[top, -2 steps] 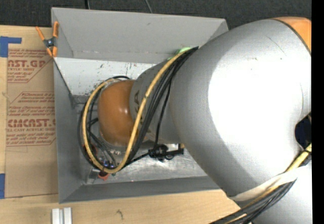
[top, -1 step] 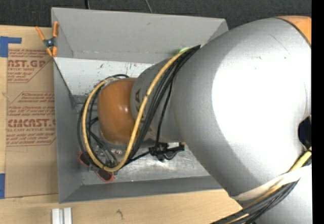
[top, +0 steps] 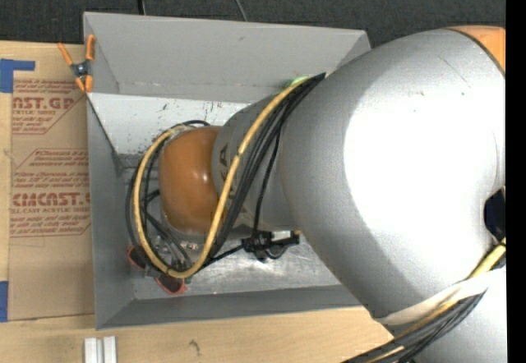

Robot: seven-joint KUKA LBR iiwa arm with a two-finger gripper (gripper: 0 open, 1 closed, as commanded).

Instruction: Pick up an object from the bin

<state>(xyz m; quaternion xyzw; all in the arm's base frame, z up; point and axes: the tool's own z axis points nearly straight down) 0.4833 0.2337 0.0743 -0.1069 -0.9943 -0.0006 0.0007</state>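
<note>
Bin (top: 222, 49), grey metal with sloping walls; the arm (top: 411, 172) comes in from the right and covers most of the floor. The big silver-grey link lies over the right half. The orange cover (top: 191, 181) at the wrist points down toward the left part of the floor. A bundle of yellow and black cables (top: 141, 197) loops round the left side of the cover and runs back up along the arm. A black plug (top: 265, 245) sticks out beneath the arm over a bare, shiny patch of floor. The gripper (top: 171, 253) sits low under the orange cover, near the front-left corner, and only some dark metal parts show there. Apart or together: cannot tell, the cover and cables hide it. What it is over, or whether it holds anything: cannot tell either. Nearest loose things in sight: a small red piece (top: 170, 285) on the floor by the front wall, just below the cable loop, and a second reddish bit (top: 131, 255) close to the left wall, touching or just beside the cables. A green sliver (top: 297, 84) shows at the arm's upper edge by the far wall; kind unclear.
</note>
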